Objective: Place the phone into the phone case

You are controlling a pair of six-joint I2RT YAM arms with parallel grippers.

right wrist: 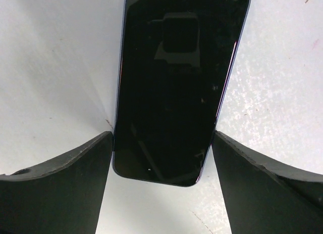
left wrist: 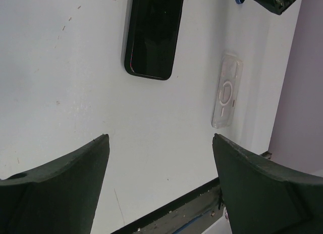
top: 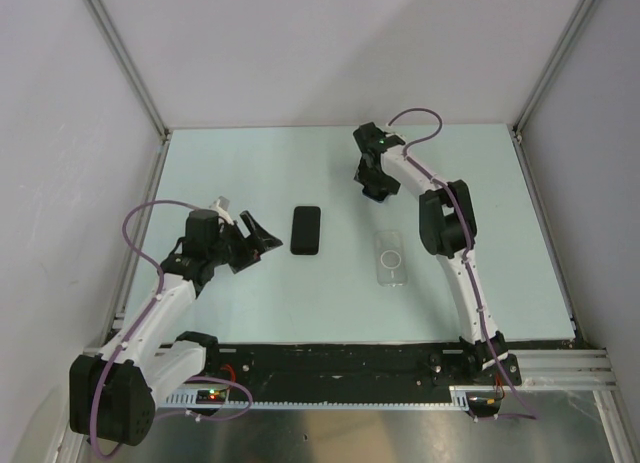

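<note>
The right gripper (top: pixel 378 191) is hanging low over the far part of the table (top: pixel 250 173). In its wrist view its 2 jaws are standing wide apart, with the phone (right wrist: pixel 174 82) running lengthwise between them and away from the camera. The phone's near end is sitting past the jaw tips, in between the jaws, and its 2 long edges are reaching both tips. I cannot tell whether the jaws are pressing on it or only flanking it. Its dark glossy face is pointing up at the camera.

The left gripper (top: pixel 260 233) is hovering over bare table with its 2 jaws spread and nothing between them. Straight ahead of that gap, a second phone (top: pixel 306 230) is lying flat. The phone case (top: pixel 392 258) is lying flat ahead of the left gripper's right jaw, apart from the second phone, with its white ring and short line showing. Relative to the right gripper, the case is lying behind the jaws, toward that arm's base, near them but not touching.
</note>
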